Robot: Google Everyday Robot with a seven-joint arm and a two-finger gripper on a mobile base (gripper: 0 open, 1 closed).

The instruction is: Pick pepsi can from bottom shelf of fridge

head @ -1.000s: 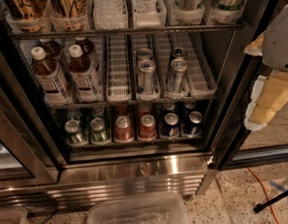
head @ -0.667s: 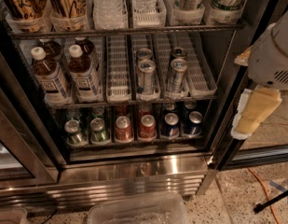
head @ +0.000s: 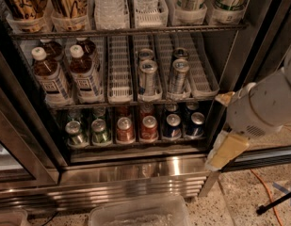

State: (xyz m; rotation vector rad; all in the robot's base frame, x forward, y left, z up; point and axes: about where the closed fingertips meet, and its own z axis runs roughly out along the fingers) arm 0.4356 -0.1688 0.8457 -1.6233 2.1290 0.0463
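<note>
The pepsi can [head: 172, 126] stands on the bottom shelf [head: 135, 148] of the fridge [head: 135, 175], second from the right in the front row, with a red can [head: 149, 127] on one side and another blue can [head: 196, 124] on the other. The gripper [head: 221, 157] hangs outside by the right door frame, apart from the cans; it is open

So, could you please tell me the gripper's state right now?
Gripper: open; it hangs low at the right, outside the fridge, right of the bottom shelf.
</note>
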